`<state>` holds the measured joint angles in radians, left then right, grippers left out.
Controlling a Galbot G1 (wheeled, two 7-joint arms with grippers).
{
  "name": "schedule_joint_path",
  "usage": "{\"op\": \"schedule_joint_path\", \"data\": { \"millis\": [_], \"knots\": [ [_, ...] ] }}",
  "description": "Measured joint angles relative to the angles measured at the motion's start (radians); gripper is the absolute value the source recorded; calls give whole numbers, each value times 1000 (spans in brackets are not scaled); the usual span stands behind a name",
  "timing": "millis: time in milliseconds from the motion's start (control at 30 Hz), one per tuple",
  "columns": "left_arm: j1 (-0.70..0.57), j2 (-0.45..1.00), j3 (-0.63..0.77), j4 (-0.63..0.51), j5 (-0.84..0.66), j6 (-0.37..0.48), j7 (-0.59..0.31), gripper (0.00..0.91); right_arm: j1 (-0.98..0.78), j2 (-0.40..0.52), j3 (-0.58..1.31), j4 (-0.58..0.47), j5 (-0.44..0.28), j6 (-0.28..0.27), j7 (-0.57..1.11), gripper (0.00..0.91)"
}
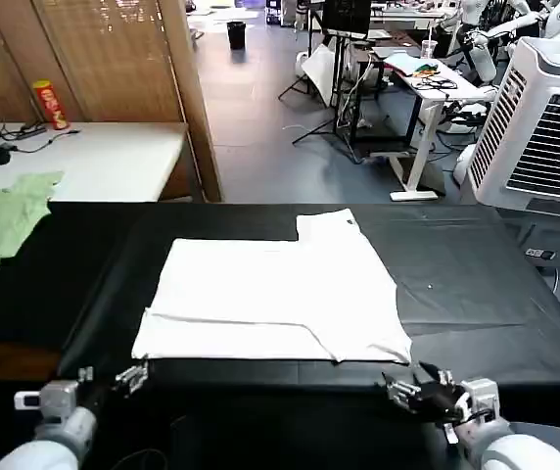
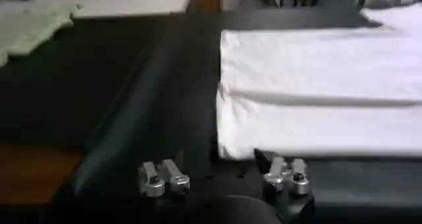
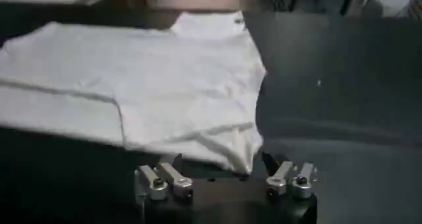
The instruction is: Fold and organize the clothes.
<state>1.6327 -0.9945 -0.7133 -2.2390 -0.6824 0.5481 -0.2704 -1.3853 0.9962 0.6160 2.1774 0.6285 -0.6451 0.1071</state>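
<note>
The clothes, a white T-shirt (image 1: 275, 294), lie partly folded flat on the black table (image 1: 476, 294), with one fold line along the near side and a sleeve at the far right. My left gripper (image 1: 131, 377) hovers open just off the shirt's near left corner (image 2: 227, 146), and its fingers (image 2: 165, 179) are spread wide with nothing between them. My right gripper (image 1: 407, 387) is open at the near right corner. In the right wrist view that corner (image 3: 244, 156) lies just ahead of the gap between the spread fingers (image 3: 290, 178).
A pale green garment (image 1: 1, 220) lies at the table's far left. Behind it stands a white table (image 1: 114, 157) with a red can (image 1: 49, 105) and cables. A white cooling unit (image 1: 544, 127) stands at the far right. Bare black cloth surrounds the shirt.
</note>
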Motion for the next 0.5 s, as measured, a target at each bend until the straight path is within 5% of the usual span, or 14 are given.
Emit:
{"op": "schedule_joint_path", "data": {
  "millis": [167,500],
  "knots": [
    [-204,26,56,108,-57,-31,32,878,243,22,-103,-159,-40,53,6,878],
    [-684,42,277,499,-146,6,43,878,664,100,-339,-586,-27,105,52,878]
  ]
}}
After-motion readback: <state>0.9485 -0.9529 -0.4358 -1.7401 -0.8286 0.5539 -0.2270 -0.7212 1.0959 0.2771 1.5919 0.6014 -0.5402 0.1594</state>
